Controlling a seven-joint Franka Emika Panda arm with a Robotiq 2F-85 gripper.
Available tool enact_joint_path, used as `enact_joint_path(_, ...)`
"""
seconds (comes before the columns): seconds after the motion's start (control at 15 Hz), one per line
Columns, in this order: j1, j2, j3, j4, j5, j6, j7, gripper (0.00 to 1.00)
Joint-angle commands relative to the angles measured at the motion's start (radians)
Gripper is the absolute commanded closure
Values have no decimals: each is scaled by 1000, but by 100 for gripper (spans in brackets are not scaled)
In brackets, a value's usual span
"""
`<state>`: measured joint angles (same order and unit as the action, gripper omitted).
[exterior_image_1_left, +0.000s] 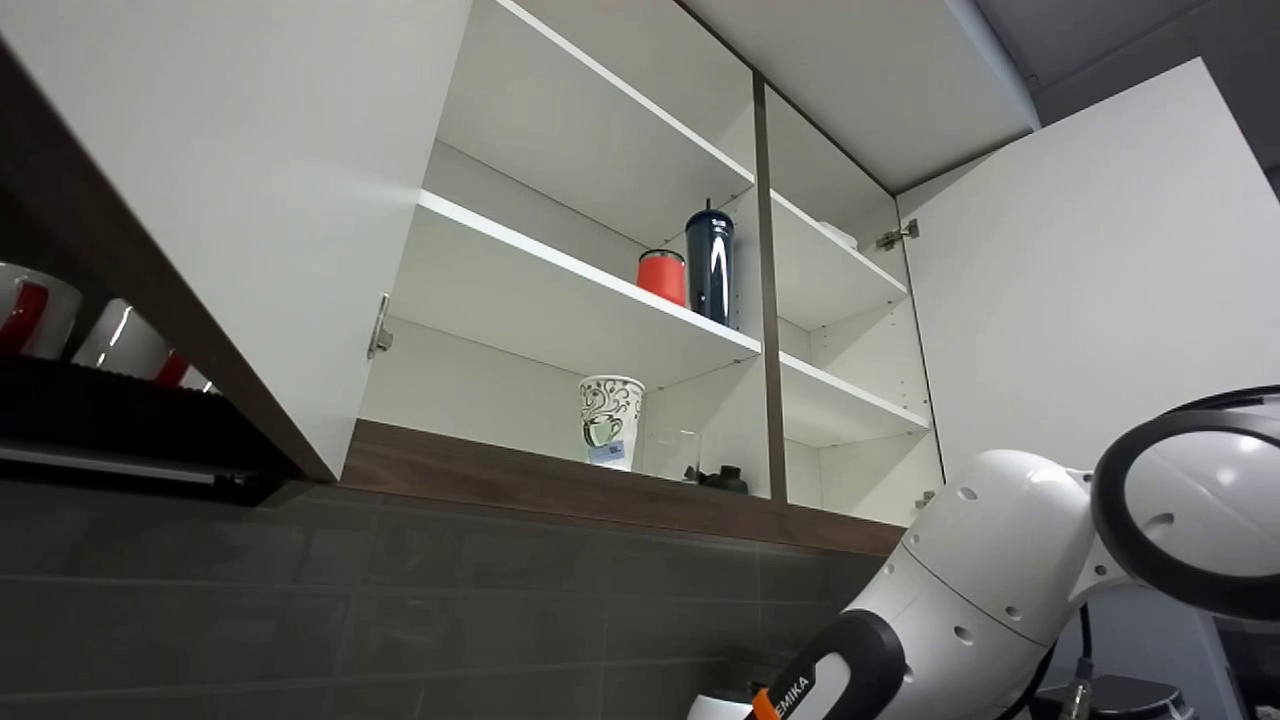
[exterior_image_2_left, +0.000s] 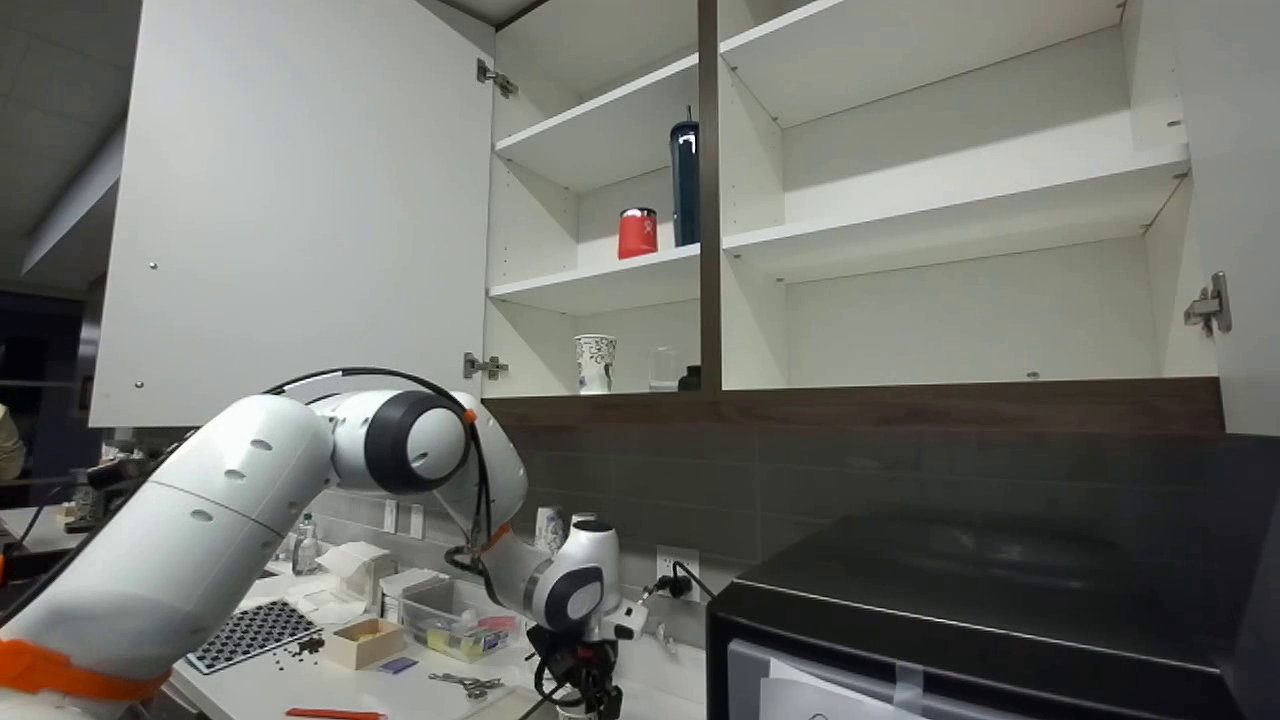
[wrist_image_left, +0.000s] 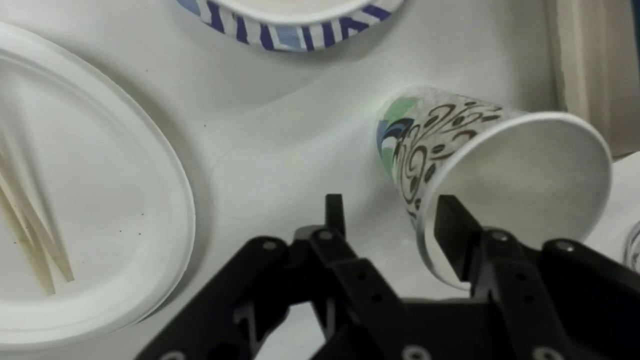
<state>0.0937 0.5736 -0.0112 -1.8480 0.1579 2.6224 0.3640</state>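
My gripper (wrist_image_left: 390, 210) is open in the wrist view. A patterned paper cup (wrist_image_left: 445, 130) stands under it with its mouth toward the camera. The right finger overlaps the cup's mouth and the left finger is outside it, so the near rim lies between them. I cannot tell whether a finger touches the cup. In an exterior view the gripper (exterior_image_2_left: 588, 680) points down low over the counter, and part of a cup (exterior_image_2_left: 575, 712) shows beneath it. A white plate (wrist_image_left: 125, 200) with wooden sticks (wrist_image_left: 30, 220) lies to the left, and a blue-striped bowl (wrist_image_left: 300, 37) is above.
Open cabinets above hold a red tumbler (exterior_image_1_left: 662, 277), a dark blue tumbler (exterior_image_1_left: 710, 265) and a paper cup (exterior_image_1_left: 610, 420). A black appliance (exterior_image_2_left: 960, 620) stands beside the arm. A clear bin (exterior_image_2_left: 460, 620), wooden box (exterior_image_2_left: 363, 643) and scissors (exterior_image_2_left: 468, 685) lie on the counter.
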Motion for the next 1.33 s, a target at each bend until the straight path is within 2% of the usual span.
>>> enact_joint_path(0.0,-8,30,3,59,23,-66,13,78)
enact_joint_path(0.13,-23,-10,16,30,47,-82,-2,94)
enact_joint_path(0.27,-31,-67,13,-22,60,-76,-6,100)
enact_joint_path(0.47,-58,-167,13,-114,84,-74,-28,99)
enact_joint_path(0.73,-112,-347,20,-291,138,-53,-98,99)
enact_joint_path(1.0,-151,-545,29,-485,259,50,-260,99)
enact_joint_path(1.27,-128,-708,9,-614,412,75,-452,99)
